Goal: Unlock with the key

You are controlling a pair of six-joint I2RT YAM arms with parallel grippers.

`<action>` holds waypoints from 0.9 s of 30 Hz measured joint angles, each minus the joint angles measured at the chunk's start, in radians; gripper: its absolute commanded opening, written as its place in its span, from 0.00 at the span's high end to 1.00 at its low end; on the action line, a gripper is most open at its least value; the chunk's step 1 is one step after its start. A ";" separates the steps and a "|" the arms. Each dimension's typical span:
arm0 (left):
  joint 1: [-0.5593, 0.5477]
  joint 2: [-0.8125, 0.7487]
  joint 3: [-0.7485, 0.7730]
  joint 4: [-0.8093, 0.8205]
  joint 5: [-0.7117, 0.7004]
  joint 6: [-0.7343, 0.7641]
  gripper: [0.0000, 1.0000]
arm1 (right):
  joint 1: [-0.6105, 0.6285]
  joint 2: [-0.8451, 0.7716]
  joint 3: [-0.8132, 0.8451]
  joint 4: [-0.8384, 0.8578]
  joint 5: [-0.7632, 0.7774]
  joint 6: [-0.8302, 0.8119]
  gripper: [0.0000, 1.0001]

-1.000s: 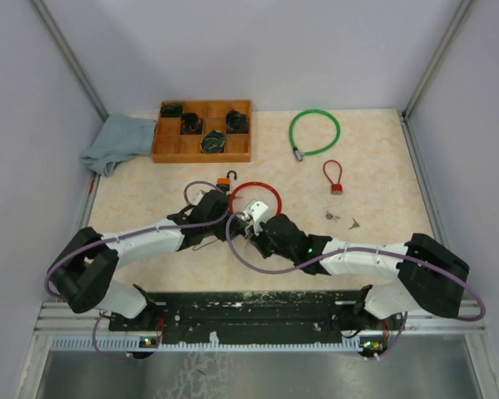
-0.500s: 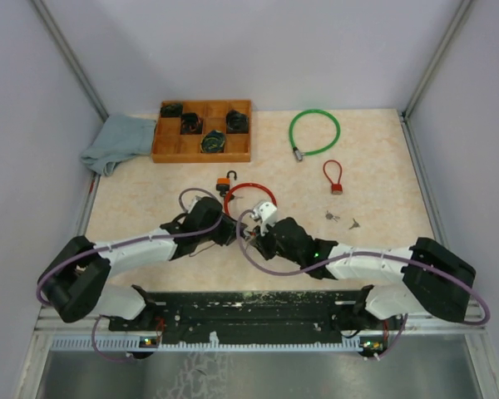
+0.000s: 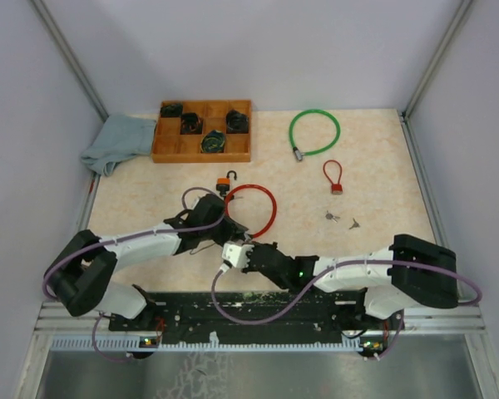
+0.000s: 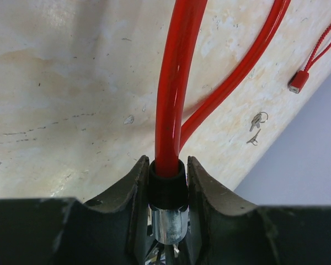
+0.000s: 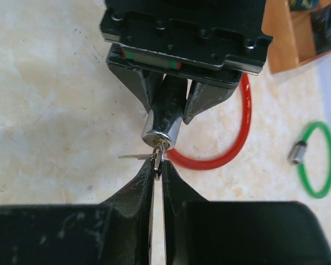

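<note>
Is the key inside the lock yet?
In, it seems: the key, pinched in the right claw, runs straight into the silver lock barrel's face. How deep cannot be told.

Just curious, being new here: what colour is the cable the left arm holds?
Bright red; the cable shows best in the left wrist view.

cable lock (image 3: 270, 212): red coated loop, held tilted in the air at mid-table by its near-left end.
lock barrel (image 5: 161, 128): silver cylinder with a black collar on that end, clamped in the left gripper (image 4: 166, 165), keyway face pointing near.
key (image 5: 156, 157): small, silver, on a ring, tip at the keyway, pinched edge-on by the right gripper (image 5: 158, 168).
2nd key (image 5: 133, 156): same ring, sticking out sideways.
</note>
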 measured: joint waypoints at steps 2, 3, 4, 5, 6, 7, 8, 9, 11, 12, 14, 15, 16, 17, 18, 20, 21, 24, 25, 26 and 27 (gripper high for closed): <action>0.011 0.000 0.000 0.000 0.019 0.000 1.00 | 0.031 -0.001 -0.009 0.022 0.030 -0.077 1.00; 0.021 -0.001 0.000 -0.003 0.032 0.001 1.00 | 0.045 -0.003 -0.018 0.033 0.043 -0.111 1.00; 0.032 -0.001 0.000 -0.006 0.049 0.000 1.00 | 0.055 -0.006 -0.024 0.043 0.048 -0.135 1.00; 0.040 -0.001 0.000 -0.009 0.065 0.001 1.00 | 0.066 -0.009 -0.028 0.052 0.058 -0.161 1.00; 0.046 -0.002 0.000 -0.011 0.078 0.000 1.00 | 0.078 -0.013 -0.033 0.058 0.069 -0.189 1.00; 0.053 -0.003 0.000 -0.016 0.084 0.001 1.00 | 0.087 -0.016 -0.033 0.055 0.073 -0.203 1.00; 0.066 -0.003 0.000 -0.021 0.071 0.002 1.00 | 0.102 -0.023 -0.033 0.046 0.077 -0.220 1.00; 0.082 -0.003 -0.001 -0.023 0.060 0.002 1.00 | 0.117 -0.029 -0.033 0.039 0.076 -0.229 1.00; 0.113 -0.003 -0.001 -0.027 0.039 0.002 1.00 | 0.148 -0.047 -0.033 0.019 0.068 -0.236 1.00; 0.126 -0.002 -0.001 -0.027 0.031 0.002 1.00 | 0.154 -0.053 -0.033 0.009 0.064 -0.235 1.00; 0.142 0.002 -0.001 -0.027 0.025 0.003 1.00 | 0.159 -0.071 -0.033 -0.018 0.055 -0.221 1.00; 0.144 0.004 -0.001 -0.026 0.026 0.004 1.00 | 0.159 -0.079 -0.033 -0.026 0.054 -0.207 1.00; 0.146 0.006 -0.003 -0.023 0.027 0.006 1.00 | 0.159 -0.090 -0.035 -0.033 0.054 -0.184 0.94; 0.148 0.009 -0.006 -0.018 0.030 0.007 1.00 | 0.157 -0.103 -0.037 -0.037 0.051 -0.157 0.86; 0.148 0.010 -0.010 -0.012 0.035 0.010 1.00 | 0.151 -0.116 -0.038 -0.044 0.041 -0.124 0.80; 0.150 0.010 -0.021 0.009 0.050 0.019 1.00 | 0.119 -0.154 -0.037 -0.067 -0.003 -0.038 0.73; 0.150 0.010 -0.027 0.022 0.058 0.024 1.00 | 0.086 -0.172 -0.034 -0.085 -0.043 0.020 0.70; 0.151 0.009 -0.055 0.069 0.077 0.041 1.00 | -0.034 -0.223 -0.010 -0.113 -0.144 0.204 0.58; 0.153 0.008 -0.067 0.088 0.084 0.048 1.00 | -0.069 -0.237 -0.003 -0.111 -0.171 0.259 0.56; 0.153 0.006 -0.080 0.112 0.090 0.057 1.00 | -0.097 -0.249 0.003 -0.109 -0.199 0.309 0.55; 0.153 0.004 -0.090 0.130 0.094 0.067 1.00 | -0.127 -0.258 0.009 -0.105 -0.233 0.372 0.54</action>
